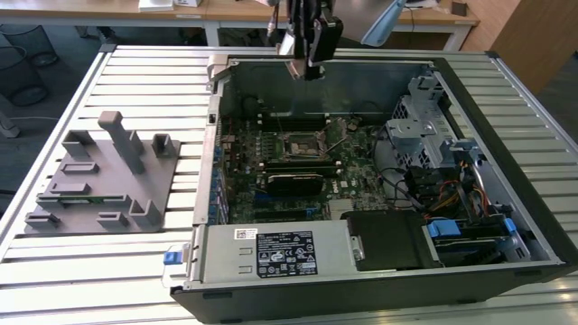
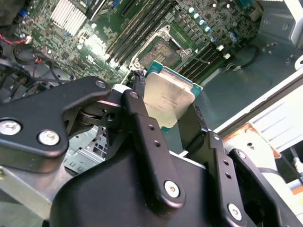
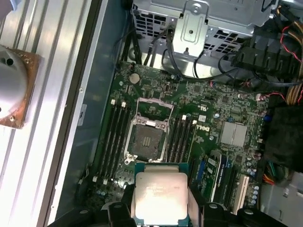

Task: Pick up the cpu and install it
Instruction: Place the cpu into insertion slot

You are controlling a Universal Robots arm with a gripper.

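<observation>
The cpu point(image 3: 160, 194), a flat square chip with a pale silvery top plate and a green edge, is pinched between two black fingers point(image 2: 142, 125). My gripper point(image 2: 165, 105) is shut on it by two opposite edges. In the exterior view the gripper point(image 1: 305, 68) hangs high over the back wall of the open computer case point(image 1: 216, 169), well above the motherboard. The metal-framed socket point(image 3: 147, 137) lies open and bare on the green board between the memory slots; it also shows past the chip in the second wrist view point(image 2: 163, 52) and mid-board in the exterior view point(image 1: 300, 143).
A grey fixture with upright posts point(image 1: 99, 176) stands on the slatted table at the exterior view's left. Inside the case are a metal drive cage point(image 1: 424, 128), a black module point(image 1: 294, 181), a power supply point(image 1: 271, 252) and loose cables point(image 1: 447, 196). The robot arm's round base on a copper-coloured plate stands outside the case.
</observation>
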